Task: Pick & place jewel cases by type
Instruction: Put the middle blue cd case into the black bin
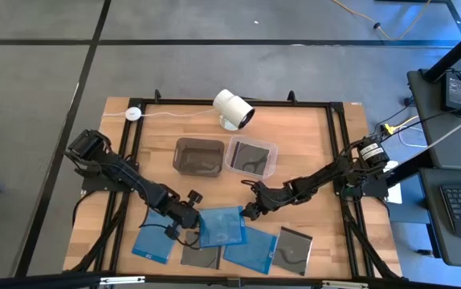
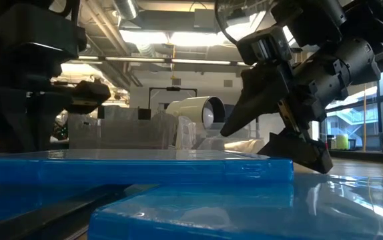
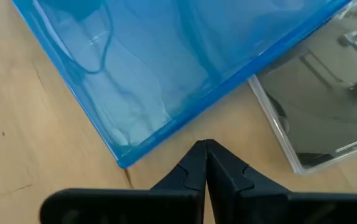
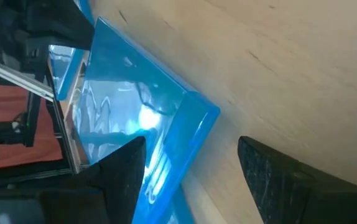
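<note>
Several jewel cases lie along the table's near edge. A translucent blue one lies uppermost, partly over a dark case and another blue one. My left gripper is shut, tips down at the wood just off the top case's left edge, a small gap between. My right gripper is open at that case's far right corner, one finger over the case, the other over bare wood. My right gripper's fingers stand on either side of the blue case's far right corner, slanting down from the table's right. The lower finger stands close against the case's end. I cannot tell whether it touches.
Two plastic tubs stand at the table's middle, behind both grippers. A white camera stands at the far edge. One more blue case lies near left and a dark one near right.
</note>
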`<move>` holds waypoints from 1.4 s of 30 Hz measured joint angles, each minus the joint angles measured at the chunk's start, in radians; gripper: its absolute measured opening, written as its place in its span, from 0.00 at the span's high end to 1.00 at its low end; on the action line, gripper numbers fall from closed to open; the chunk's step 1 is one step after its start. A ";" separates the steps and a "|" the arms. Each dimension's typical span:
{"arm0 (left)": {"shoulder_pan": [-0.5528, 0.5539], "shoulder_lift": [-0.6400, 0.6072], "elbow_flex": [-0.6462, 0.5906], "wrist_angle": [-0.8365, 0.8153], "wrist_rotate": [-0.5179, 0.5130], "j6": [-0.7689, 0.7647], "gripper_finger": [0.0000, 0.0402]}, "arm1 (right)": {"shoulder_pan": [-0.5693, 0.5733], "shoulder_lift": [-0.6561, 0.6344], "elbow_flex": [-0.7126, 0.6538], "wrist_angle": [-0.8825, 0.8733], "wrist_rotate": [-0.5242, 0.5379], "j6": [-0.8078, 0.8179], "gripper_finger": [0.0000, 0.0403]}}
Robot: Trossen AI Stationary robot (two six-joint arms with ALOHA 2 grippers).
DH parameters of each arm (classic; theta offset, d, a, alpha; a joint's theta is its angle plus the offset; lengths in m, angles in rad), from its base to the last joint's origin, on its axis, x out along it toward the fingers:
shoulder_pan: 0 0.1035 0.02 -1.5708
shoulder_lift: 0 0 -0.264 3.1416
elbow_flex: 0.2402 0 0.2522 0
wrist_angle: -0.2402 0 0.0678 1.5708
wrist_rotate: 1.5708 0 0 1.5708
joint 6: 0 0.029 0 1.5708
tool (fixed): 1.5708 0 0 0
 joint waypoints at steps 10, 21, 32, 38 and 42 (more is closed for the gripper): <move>0.009 0.007 -0.006 0.103 -0.076 0.128 0.99 | 0.000 0.000 0.000 0.004 -0.009 0.016 0.36; 0.050 0.011 -0.006 0.123 -0.078 0.142 0.99 | 0.000 0.000 0.000 0.012 -0.060 -0.001 0.39; 0.062 0.010 -0.006 0.122 -0.092 0.149 0.99 | 0.000 0.000 -0.001 0.048 -0.197 -0.110 0.63; 0.062 0.010 -0.006 0.108 -0.132 0.149 0.98 | 0.000 0.000 -0.001 0.078 -0.273 -0.157 0.69; 0.062 0.010 -0.006 0.107 -0.135 0.149 0.99 | 0.000 0.000 -0.001 0.082 -0.296 -0.175 0.71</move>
